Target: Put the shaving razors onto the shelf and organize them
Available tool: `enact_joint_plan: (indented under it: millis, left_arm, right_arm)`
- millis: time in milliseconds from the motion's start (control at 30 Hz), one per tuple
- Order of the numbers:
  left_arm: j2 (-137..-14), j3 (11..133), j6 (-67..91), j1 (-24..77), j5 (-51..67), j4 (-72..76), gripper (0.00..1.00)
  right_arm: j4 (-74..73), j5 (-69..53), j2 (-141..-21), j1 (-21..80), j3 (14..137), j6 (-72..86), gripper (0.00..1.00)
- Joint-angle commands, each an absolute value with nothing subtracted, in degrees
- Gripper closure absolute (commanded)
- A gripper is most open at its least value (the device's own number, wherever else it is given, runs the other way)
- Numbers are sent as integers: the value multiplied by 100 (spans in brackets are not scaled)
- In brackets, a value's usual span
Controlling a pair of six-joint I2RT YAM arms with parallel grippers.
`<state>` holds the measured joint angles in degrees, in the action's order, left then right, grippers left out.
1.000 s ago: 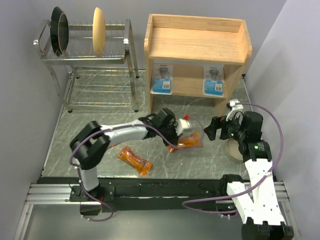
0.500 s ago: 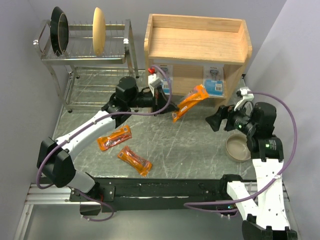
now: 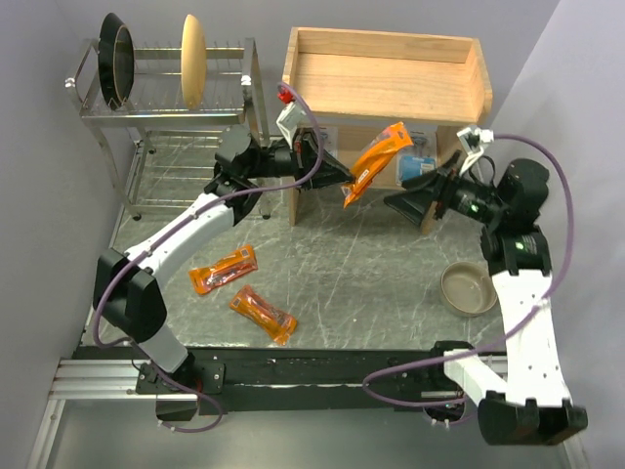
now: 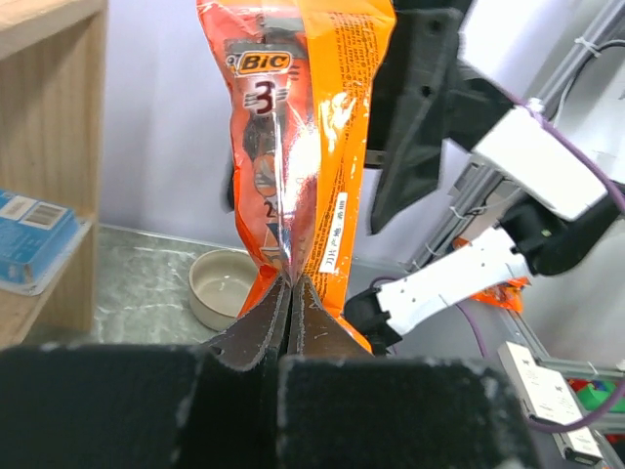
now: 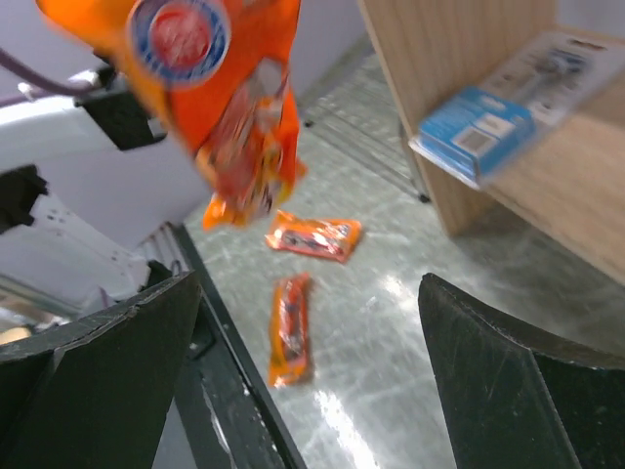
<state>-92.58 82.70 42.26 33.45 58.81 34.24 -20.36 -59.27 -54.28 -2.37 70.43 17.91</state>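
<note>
"BiC" logo, big "3" beneath, on orange razor packet [image 4: 293,147]; white sticker [image 4: 332,234] digits illegible

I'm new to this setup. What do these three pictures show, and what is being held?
Two robot arms are bolted to a table. The wide picture looks down from above; the other two come from a camera on each wrist. The left gripper is shut on an orange razor packet, held up in front of the wooden shelf. The right gripper is open and empty. Two more orange packets and a bowl lie on the table; a blue razor card sits on the shelf's lower level. A dish rack stands at the left.
</note>
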Motion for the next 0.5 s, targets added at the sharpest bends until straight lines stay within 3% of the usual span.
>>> enact_joint_plan:
  millis: [0, 300, 467]
  left_arm:
    - [-9316, 8631, 4333, 3436, 6188, 3648, 99]
    - [-9756, 9562, 4096, 3639, 6267, 2821, 99]
    - [-9844, 9633, 4157, 3823, 6197, 2839, 99]
  right_arm:
    - [-125, -6266, -5704, 8, 6830, 2759, 0]
    - [1555, -6276, -5783, 782, 6100, 3182, 0]
    - [1740, -5741, -5766, 940, 6126, 3278, 6]
